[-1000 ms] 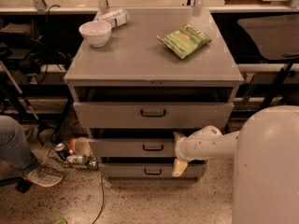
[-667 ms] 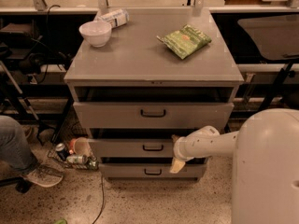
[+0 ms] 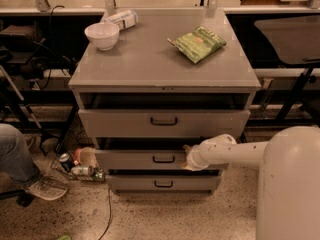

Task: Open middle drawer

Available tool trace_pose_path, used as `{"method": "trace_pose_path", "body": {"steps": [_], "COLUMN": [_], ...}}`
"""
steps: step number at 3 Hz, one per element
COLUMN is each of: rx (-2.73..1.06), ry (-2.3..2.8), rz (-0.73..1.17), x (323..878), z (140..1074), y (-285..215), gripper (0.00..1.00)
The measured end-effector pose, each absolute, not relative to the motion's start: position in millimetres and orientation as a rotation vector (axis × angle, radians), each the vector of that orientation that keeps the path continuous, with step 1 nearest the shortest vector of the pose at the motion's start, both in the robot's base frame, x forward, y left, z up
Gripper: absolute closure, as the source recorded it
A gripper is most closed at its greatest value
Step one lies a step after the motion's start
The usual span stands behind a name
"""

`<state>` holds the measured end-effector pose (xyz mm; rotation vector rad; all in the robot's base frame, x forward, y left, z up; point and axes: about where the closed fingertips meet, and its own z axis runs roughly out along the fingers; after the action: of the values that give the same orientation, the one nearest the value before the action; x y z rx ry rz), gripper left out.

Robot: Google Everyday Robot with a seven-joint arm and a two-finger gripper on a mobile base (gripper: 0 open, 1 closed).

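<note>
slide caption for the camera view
Robot gripper at the front of the middle drawer, right of its handle; bowl and green bag on the cabinet top.

On the grey cabinet top [image 3: 150,69] a white bowl [image 3: 102,35] stands at the back left, with a white packet [image 3: 121,19] lying on its side just behind it. A green snack bag [image 3: 197,43] lies at the back right. Left of the cabinet, drink cans [image 3: 75,167] are in a wire basket and a person's sneaker [image 3: 47,188] is on the speckled floor [image 3: 165,216].

Gripper [image 3: 187,158] at middle drawer [image 3: 131,160], right front: contact cannot be told. Drawer interior: shadowed. Robot body [image 3: 292,184]: cropped right, bottom. Leg [image 3: 12,153]: cropped left.
</note>
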<state>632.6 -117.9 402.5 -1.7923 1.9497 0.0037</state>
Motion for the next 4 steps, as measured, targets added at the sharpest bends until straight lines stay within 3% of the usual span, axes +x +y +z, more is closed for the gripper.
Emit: {"method": "trace_pose_path", "body": {"steps": [1, 2, 4], "rx": [-1.792, -1.792, -1.809], "ry": [1.95, 1.95, 1.959], "rz": [0.004, 0.004, 0.031], "x": [632.6, 632.5, 612.2], "z": [404.8, 406.6, 400.4], "y": [-117.9, -118.0, -126.5], "gripper": [0.91, 1.0, 1.0]}}
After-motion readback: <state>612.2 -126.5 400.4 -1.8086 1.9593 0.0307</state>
